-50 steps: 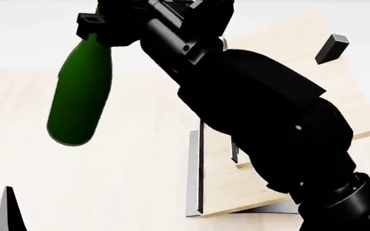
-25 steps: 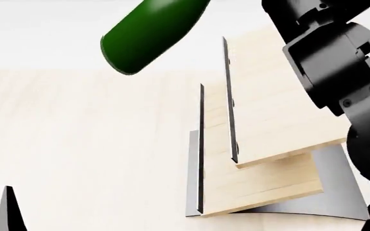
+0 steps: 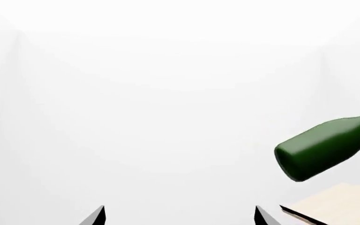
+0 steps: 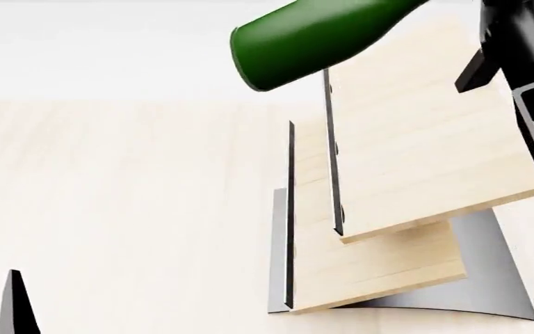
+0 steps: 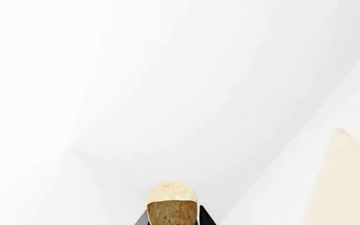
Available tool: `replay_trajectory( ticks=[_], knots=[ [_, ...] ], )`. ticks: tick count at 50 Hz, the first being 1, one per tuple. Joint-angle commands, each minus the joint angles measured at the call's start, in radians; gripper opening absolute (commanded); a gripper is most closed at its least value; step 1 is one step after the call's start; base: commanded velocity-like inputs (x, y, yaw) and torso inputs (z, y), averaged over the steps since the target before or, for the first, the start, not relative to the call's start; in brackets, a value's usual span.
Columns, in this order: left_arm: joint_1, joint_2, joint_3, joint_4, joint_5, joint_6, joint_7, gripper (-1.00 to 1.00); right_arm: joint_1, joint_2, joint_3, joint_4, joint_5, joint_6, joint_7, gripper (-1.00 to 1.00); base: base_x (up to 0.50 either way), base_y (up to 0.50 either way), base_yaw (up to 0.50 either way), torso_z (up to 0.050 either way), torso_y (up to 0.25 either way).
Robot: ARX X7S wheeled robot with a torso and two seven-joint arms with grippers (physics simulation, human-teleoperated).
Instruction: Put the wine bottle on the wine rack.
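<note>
Your right gripper (image 5: 172, 220) shows only as two dark finger edges flanking the tan cork top (image 5: 171, 205) in the right wrist view. It appears clamped around the neck of the wine bottle (image 4: 316, 33), though the contact itself lies just below the frame edge. Holding at the neck leaves the whole green body free to go down on a board without the gripper fingers getting in the way.

Out from that gripper, the bottle lies close to level in the air, its round base pointing away from the arm and slightly downward. In the head view the base hangs just past the dark metal edge of the upper board of the wine rack (image 4: 416, 139), not touching it. The black mass of your right arm (image 4: 527, 62) fills the view's upper right, beyond the bottle's neck, and partly covers the small black peg (image 4: 471, 73).

Below the bottle, the two slanted boards step down in tiers onto the grey metal base (image 4: 489, 292), which rests on the pale wooden worktop (image 4: 119, 209). The near-level tilt suits laying the bottle lengthwise on a board, so I judge you are lining up for the set-down and not yet lowering.

Your left gripper (image 3: 178, 216) is parked well away from the bottle, fingertips spread wide with nothing between them, apparently kept clear so it does not obstruct the placing.
</note>
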Motion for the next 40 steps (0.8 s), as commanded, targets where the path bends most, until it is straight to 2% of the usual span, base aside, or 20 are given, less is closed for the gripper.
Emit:
replay_trajectory(
  ticks=[1, 40],
  knots=[
    [0.0, -0.001, 0.003, -0.001, 0.001, 0.001, -0.002, 1.0, -0.01, 0.038, 0.054, 0.039, 0.038, 0.031, -0.011, -1.0, 0.0, 0.0, 0.0, 0.0, 0.0],
    [-0.003, -0.006, 0.012, -0.004, 0.005, 0.002, -0.008, 1.0, -0.065, 0.172, 0.1, 0.128, 0.151, 0.16, -0.071, -1.0, 0.0, 0.0, 0.0, 0.0, 0.001]
  ],
)
